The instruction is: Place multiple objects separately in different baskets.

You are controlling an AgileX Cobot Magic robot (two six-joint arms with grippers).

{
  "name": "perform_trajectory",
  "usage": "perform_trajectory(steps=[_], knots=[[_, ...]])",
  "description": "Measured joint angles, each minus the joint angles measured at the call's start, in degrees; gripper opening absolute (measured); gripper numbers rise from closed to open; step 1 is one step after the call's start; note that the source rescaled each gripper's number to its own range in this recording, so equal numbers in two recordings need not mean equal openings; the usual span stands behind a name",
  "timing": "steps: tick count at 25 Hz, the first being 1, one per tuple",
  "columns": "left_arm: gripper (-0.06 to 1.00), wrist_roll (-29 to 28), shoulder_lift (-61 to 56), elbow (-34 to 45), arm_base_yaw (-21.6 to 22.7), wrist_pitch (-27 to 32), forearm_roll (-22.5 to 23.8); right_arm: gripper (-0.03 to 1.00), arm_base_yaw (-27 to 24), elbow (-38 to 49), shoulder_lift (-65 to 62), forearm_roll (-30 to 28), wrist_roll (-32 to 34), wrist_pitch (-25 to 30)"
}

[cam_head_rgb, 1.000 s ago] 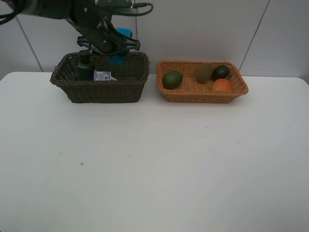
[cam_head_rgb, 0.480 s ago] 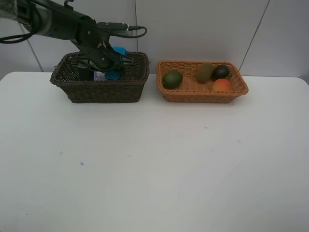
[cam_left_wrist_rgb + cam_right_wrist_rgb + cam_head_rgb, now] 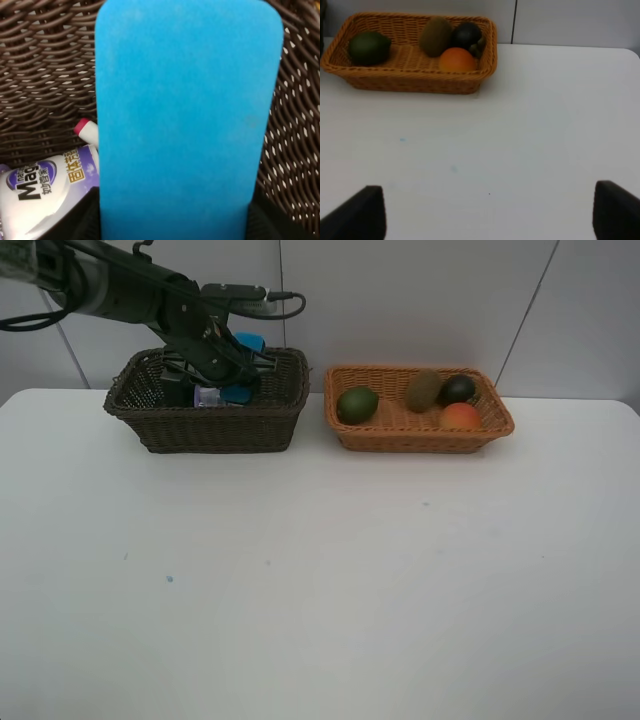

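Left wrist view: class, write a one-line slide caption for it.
Blue eraser held over the dark brown basket, with purple-lidded tub and marker lying below.

Lab bench: white table (image 3: 320, 570), panelled wall (image 3: 420, 300)

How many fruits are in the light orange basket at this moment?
4, all in the light orange basket: lime at its left end, kiwi at the back, mangosteen beside it, peach in front. None seems hidden.

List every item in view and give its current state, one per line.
Blue eraser: gripped by left gripper, inside dark basket.
Tub: lying in dark basket.
Marker: beside tub.
Lime, kiwi, mangosteen, peach: resting in light basket.
Right gripper: open, empty.
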Motion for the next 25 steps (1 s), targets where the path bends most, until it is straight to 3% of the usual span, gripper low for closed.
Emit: perform_trajectory(steps=[2, 5, 7, 17, 25], knots=[[0.73, 0.0, 0.0, 0.0, 0.0, 0.5, -0.3, 1.0, 0.0, 0.0, 0.0, 0.0, 0.0, 0.0], [0.94, 0.1, 0.0, 0.0, 0.0, 1.2, -0.6, 1.0, 0.0, 0.0, 0.0, 0.0, 0.0, 0.0], [0.98, 0.1, 0.0, 0.0, 0.0, 1.4, -0.9, 1.0, 0.0, 0.0, 0.0, 0.0, 0.0, 0.0], [1.0, 0.1, -0.1, 0.0, 0.0, 1.5, -1.2, 1.0, 0.0, 0.0, 0.0, 0.0, 0.0, 0.0], [1.0, 0.4, -7.3, 0.0, 0.0, 7.4, -0.1, 1.0, 0.0, 0.0, 0.0, 0.0, 0.0, 0.0]])
